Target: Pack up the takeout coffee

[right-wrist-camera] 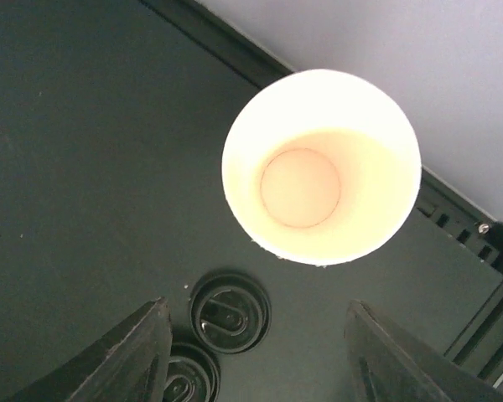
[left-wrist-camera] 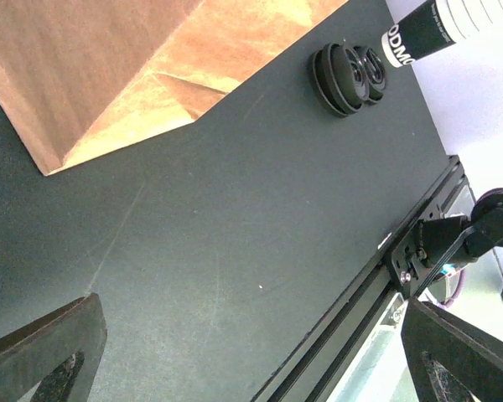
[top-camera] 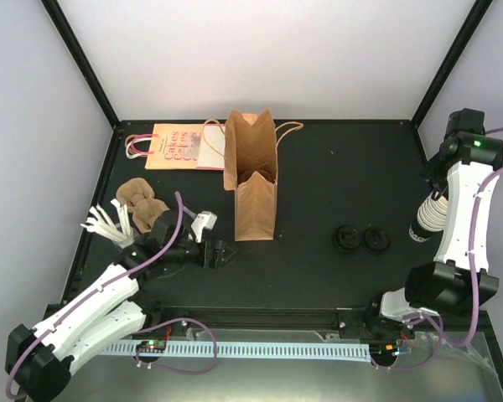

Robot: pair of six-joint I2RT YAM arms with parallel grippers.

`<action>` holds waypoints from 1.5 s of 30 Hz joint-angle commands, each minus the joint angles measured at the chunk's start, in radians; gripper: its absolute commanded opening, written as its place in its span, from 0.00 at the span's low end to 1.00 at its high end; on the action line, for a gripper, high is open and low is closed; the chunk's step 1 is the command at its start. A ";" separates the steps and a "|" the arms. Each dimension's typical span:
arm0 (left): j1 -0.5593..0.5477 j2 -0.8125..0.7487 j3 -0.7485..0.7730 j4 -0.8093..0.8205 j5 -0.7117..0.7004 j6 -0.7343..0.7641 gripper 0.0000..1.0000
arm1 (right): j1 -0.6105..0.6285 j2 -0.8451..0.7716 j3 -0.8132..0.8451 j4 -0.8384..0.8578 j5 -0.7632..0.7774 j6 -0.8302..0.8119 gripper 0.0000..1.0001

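Right pincer [right-wrist-camera: 256,303]: points down over the right side of the desk [top-camera: 318,276]. Its fingers are apart, one on each side of the wrist view.
Cup [right-wrist-camera: 318,167]: cream and lidless, with its mouth up and its bare bottom in view. It lies ahead of the right fingertips and between their lines. No pad is seen touching it.
Stack [top-camera: 426,219]: nested cups with ribbed white rims above a black band. It stands under the right arm near the desk's right edge. The cup seems to be its top one, though I cannot tell for sure.
Lids [top-camera: 349,240]: two black round lids lie side by side on the desk, touching or nearly so. They are just left of the stack and apart from the cup.
Left pincer [top-camera: 226,253]: low over the left part of the desk, with its fingers spread wide and nothing between them. It faces right across the bare desk toward the lids.
Bag [top-camera: 253,180]: brown paper, mid-desk, just behind the left pincer and well apart from the cup and lids.
Trays [top-camera: 142,205]: brown pulp, left of the bag and beside the left arm.
White sticks [top-camera: 105,224]: a fanned bunch at the left edge, beside the trays.
Flat bag [top-camera: 176,146]: pink-lettered, lying flat at the back left and touching the brown bag's left side.
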 commanded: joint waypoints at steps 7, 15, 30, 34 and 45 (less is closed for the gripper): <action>0.004 0.017 0.080 -0.025 0.027 0.007 0.99 | -0.102 0.033 -0.087 0.082 -0.188 -0.080 0.47; 0.003 0.022 0.080 -0.028 0.027 0.007 0.99 | -0.128 0.080 -0.089 0.103 -0.170 -0.069 0.37; 0.004 0.023 0.078 -0.031 0.014 0.014 0.99 | -0.129 0.161 -0.040 0.117 -0.146 -0.077 0.32; 0.003 0.020 0.076 -0.032 0.011 0.013 0.99 | -0.128 0.163 -0.031 0.114 -0.145 -0.076 0.21; 0.004 0.016 0.073 -0.030 0.006 0.010 0.99 | -0.125 0.157 0.021 0.072 -0.112 -0.077 0.04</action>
